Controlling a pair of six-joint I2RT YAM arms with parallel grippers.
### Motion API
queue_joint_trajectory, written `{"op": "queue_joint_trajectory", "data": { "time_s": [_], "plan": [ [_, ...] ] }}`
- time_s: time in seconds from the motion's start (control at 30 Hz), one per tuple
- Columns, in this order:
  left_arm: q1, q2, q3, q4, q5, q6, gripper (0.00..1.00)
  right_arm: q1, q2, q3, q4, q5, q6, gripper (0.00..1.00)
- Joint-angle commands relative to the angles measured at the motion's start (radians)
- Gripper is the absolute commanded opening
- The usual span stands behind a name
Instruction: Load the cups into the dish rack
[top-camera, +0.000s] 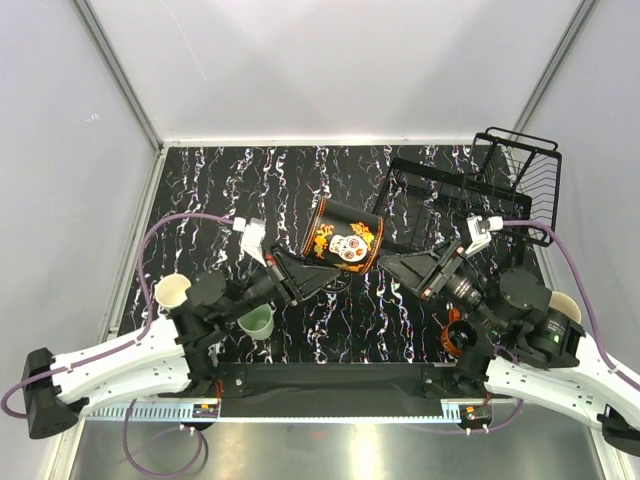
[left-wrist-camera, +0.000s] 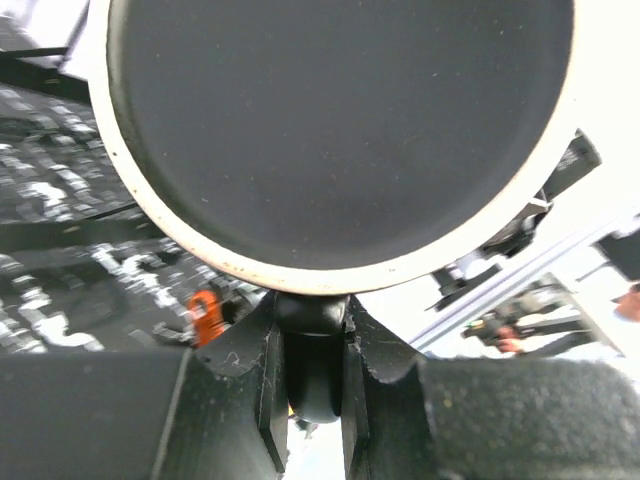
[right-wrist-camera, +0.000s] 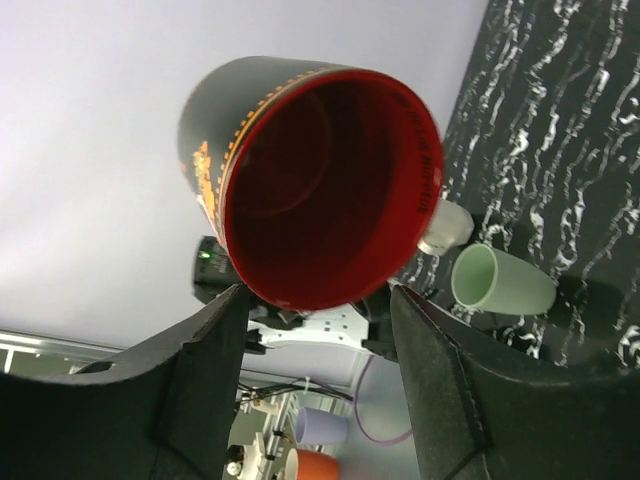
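Clamped by its handle in the left gripper (left-wrist-camera: 313, 335), the black skull-print mug (top-camera: 345, 238) hangs on its side just left of the dish rack (top-camera: 450, 180), mouth toward the spread-jawed right gripper (top-camera: 395, 263).

Left wrist cam: mug (left-wrist-camera: 340, 130) underside fills most of the frame, a dark matte disc with a pale unglazed foot ring, slightly speckled at the lower edge. Left gripper (left-wrist-camera: 313, 335) sits bottom centre with its jaws closed on a glossy black rounded piece just under the ring, which looks like the mug handle. Fingers (left-wrist-camera: 240, 352) are dark with scuffed edges, tips touching or nearly touching the foot ring. On the left is the black white-veined surface (left-wrist-camera: 50, 290), blurred. A small orange part (left-wrist-camera: 205, 315) sits beside the left finger. On the right is a bright background with blurred aluminium framing (left-wrist-camera: 545, 270) and dark hardware, too soft to identify.
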Motion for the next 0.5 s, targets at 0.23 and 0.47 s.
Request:
{"op": "queue_joint_trajectory", "data": {
  "time_s": [0.23, 0.47],
  "plan": [
    [0.004, -0.110, 0.386, -0.543, -0.197, 0.403, 0.00, 0.002, -0.010, -0.073, -0.075, 0.022, 0.010, 0.63],
    [0.007, 0.060, 0.599, -0.718, -0.217, 0.536, 0.00, 0.000, 0.082, -0.192, -0.126, -0.026, 0.008, 0.45]
  ]
}}
